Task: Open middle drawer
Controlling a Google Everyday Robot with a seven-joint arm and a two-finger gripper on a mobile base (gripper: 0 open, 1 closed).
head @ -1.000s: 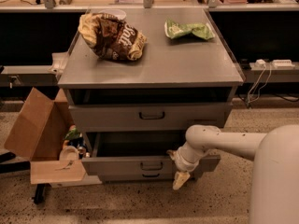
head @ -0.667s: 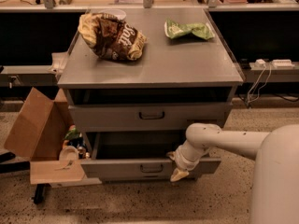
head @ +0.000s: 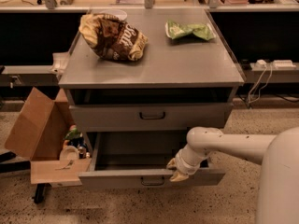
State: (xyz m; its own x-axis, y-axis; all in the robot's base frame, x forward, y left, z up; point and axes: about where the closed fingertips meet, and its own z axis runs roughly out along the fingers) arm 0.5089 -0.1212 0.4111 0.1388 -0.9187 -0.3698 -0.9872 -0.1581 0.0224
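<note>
camera view, middle drawer open, gripper at front

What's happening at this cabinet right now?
The robot's white arm reaches in from the picture's right; its end effector is at the front edge of the grey metal middle drawer, beside its small dark handle. That drawer stands pulled partly out, plain interior showing. A crumpled brown snack bag and a green packet lie on the cabinet top.
</note>
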